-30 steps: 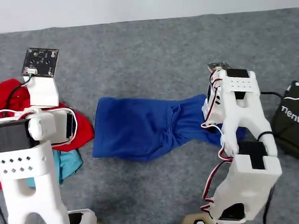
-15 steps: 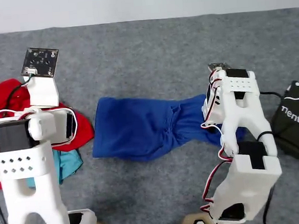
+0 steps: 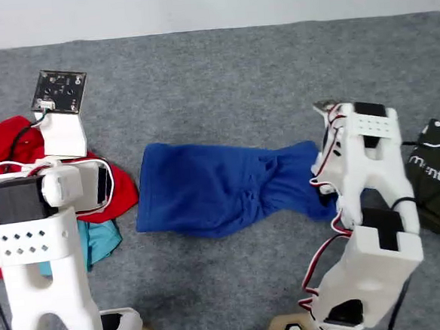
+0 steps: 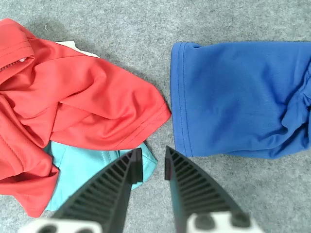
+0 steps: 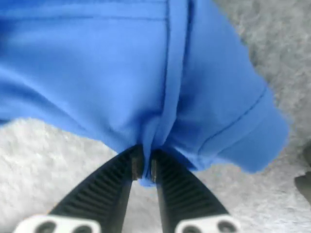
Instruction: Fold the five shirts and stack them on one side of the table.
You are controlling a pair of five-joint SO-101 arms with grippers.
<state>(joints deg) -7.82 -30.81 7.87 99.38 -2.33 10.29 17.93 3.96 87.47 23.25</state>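
- Right pincer is pinching a gathered fold of the blue knit shirt. We see its two black ribbed fingers pressed together on a stitched seam, and the cloth fans out wide beyond the tips.
- Seen from above, the blue shirt lies as a long, rumpled band across the middle of the grey felt-like table cover. The gripped end sits under the white right arm, and creases bunch up just short of the right pincer.
- On the outer side of the right pincer, at the table's edge, lies a crumpled dark shirt with white print. We cannot tell whether it touches the blue shirt, because the arm hides the space between them.
- Left pincer is slightly spread, with nothing between its black ribbed fingers, and it hangs over the cover.
- Just beyond its tips, toward the right pincer, we find the straight hemmed end of the blue shirt, lying flat on the cover.
- Beyond the tips on the other side, a crumpled red shirt is spread out, apart from the blue hem by a narrow strip of grey.
- A teal shirt pokes out from under the red one, its corner lying right below one left fingertip.
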